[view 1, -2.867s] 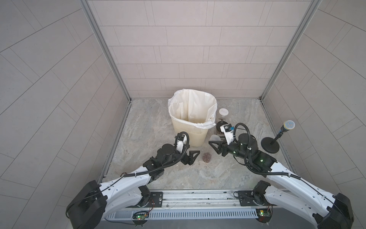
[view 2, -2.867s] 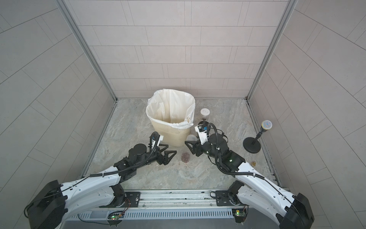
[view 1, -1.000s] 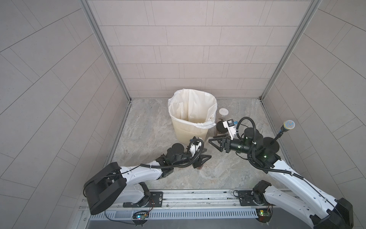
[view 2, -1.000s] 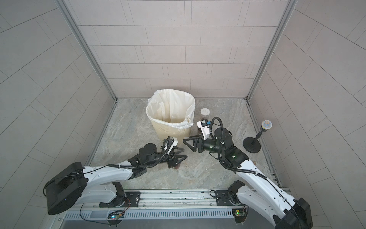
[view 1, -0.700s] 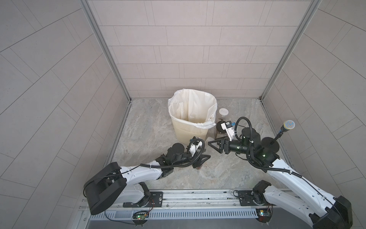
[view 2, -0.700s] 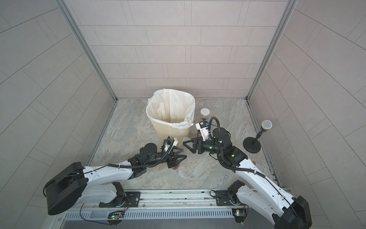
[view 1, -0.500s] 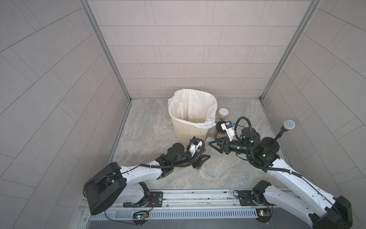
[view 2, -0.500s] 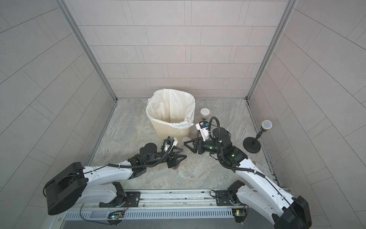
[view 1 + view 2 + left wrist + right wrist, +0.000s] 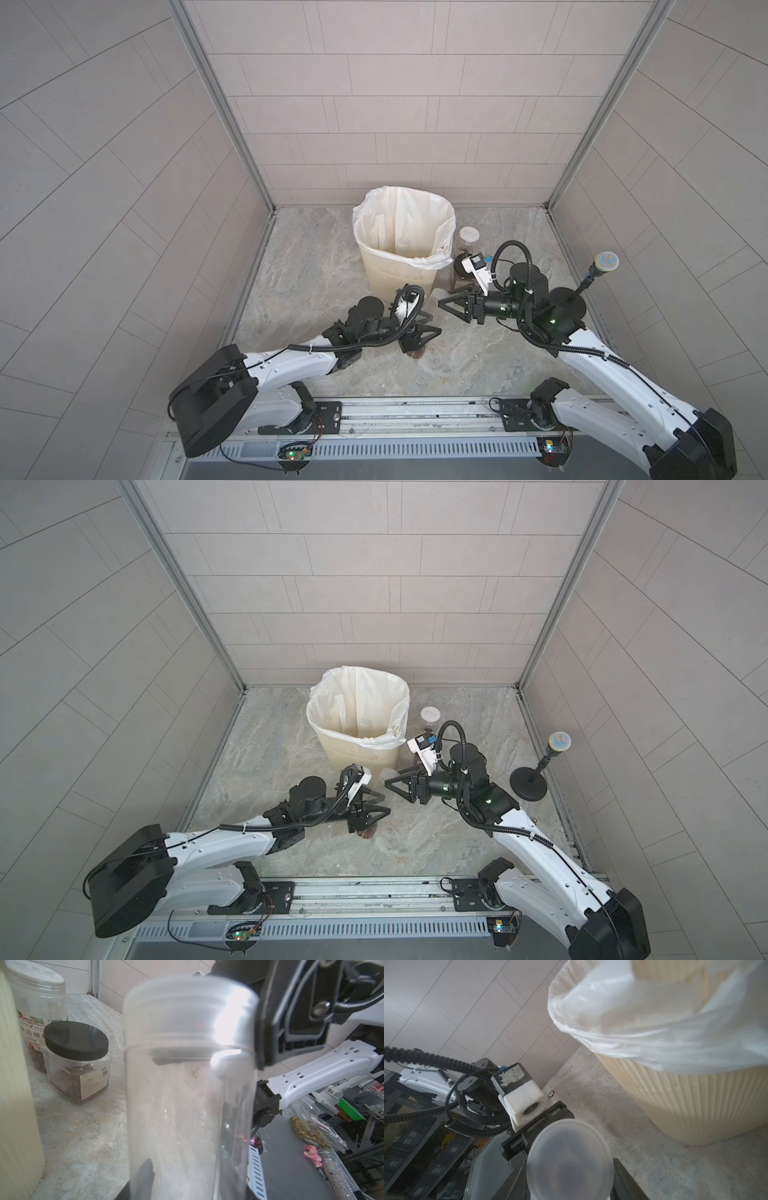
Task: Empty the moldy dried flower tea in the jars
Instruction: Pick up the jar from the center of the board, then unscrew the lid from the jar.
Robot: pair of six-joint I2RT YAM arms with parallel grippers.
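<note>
The tall slim clear jar stands between both grippers, just in front of the bin. My left gripper is shut on its lower body. Reddish moldy dried flower tea shows at its bottom in both top views. My right gripper is shut on its frosted lid, with one finger against the rim. The squat black-lidded jar and the white-lidded labelled jar stand closed beside the bin, both holding dark tea.
The cream ribbed bin with its white liner stands open at the back middle, close behind the tall jar. A ball-topped rod on a black round base stands at the right wall. Side walls close in the floor.
My right gripper has stayed at the tall jar's lid. The left arm has moved right to the jar, and the jar has shifted towards the front left.
</note>
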